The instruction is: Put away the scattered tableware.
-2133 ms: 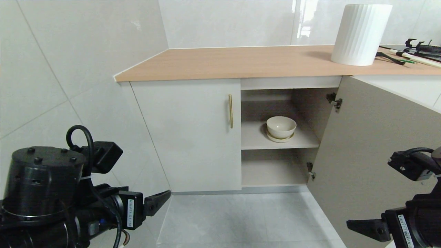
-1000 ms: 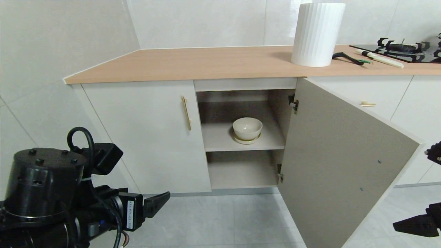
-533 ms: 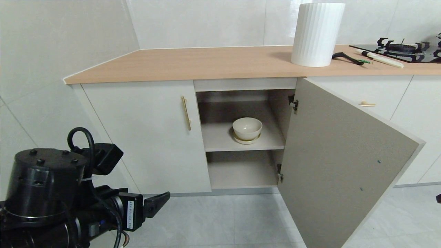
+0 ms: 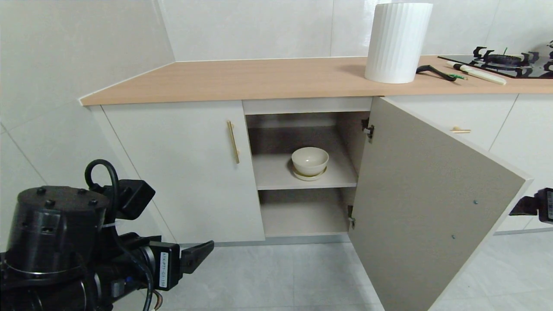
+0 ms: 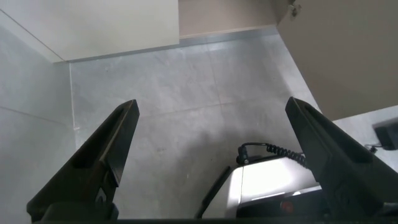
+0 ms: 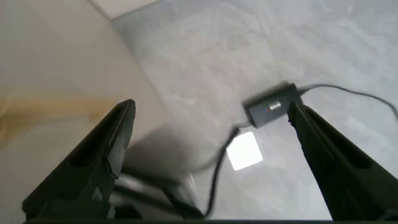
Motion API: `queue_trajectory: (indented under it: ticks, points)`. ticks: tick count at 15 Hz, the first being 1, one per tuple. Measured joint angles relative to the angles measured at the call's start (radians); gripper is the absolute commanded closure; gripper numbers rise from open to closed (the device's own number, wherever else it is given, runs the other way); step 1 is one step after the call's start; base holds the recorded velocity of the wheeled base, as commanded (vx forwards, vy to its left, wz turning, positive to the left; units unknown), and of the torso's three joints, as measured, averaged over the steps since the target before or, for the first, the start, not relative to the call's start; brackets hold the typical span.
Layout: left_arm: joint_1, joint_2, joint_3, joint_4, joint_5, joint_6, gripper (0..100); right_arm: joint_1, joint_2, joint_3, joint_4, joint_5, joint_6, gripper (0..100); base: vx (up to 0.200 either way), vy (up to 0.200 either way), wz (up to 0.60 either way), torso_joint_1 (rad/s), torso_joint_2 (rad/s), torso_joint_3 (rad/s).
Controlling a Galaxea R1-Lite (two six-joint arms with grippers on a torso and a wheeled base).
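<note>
Gaping empty, left jaws and right jaws; bowl [image 4: 309,160] on saucer [image 4: 308,176], cabinet shelf [image 4: 276,172]

Bright, even light around me; the vase [image 4: 397,41] casts a soft shadow on the bench [image 4: 237,80], and the cabinet [image 4: 302,134] interior is dim.

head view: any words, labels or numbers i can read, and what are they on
Left sticker on the left gripper: print too small to read.
Right sticker on the right gripper, cut by the picture's edge: unreadable.
Cabinet, countertop, bowl: no text.
</note>
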State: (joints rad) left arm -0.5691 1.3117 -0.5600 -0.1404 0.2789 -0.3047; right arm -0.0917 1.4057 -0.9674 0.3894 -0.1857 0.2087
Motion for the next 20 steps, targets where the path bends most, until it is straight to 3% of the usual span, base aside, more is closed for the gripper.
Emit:
queue_trajectory:
  ticks: [5, 10, 16, 20]
  points:
    - [0.000, 0.003, 0.000, -0.001, -0.002, 0.000, 0, 0.093, 0.060, 0.052, -0.062, 0.005, 0.094, 0, 0.000, 0.000, 0.00, 0.000, 0.00, 0.000]
    - [0.000, 0.007, -0.003, -0.001, -0.003, 0.000, 0, 0.263, 0.082, 0.059, -0.091, 0.043, 0.130, 0, 0.000, 0.000, 0.00, 0.000, 0.00, 0.000]
    - [0.000, 0.009, -0.004, 0.000, -0.003, 0.000, 0, 0.486, 0.235, 0.017, -0.326, 0.054, 0.132, 0, 0.000, 0.000, 0.00, 0.000, 0.00, 0.000]
    - [0.000, 0.009, 0.000, 0.000, -0.003, 0.000, 0, 0.559, 0.363, 0.008, -0.479, 0.137, 0.144, 0, 0.000, 0.000, 0.00, 0.000, 0.00, 0.000]
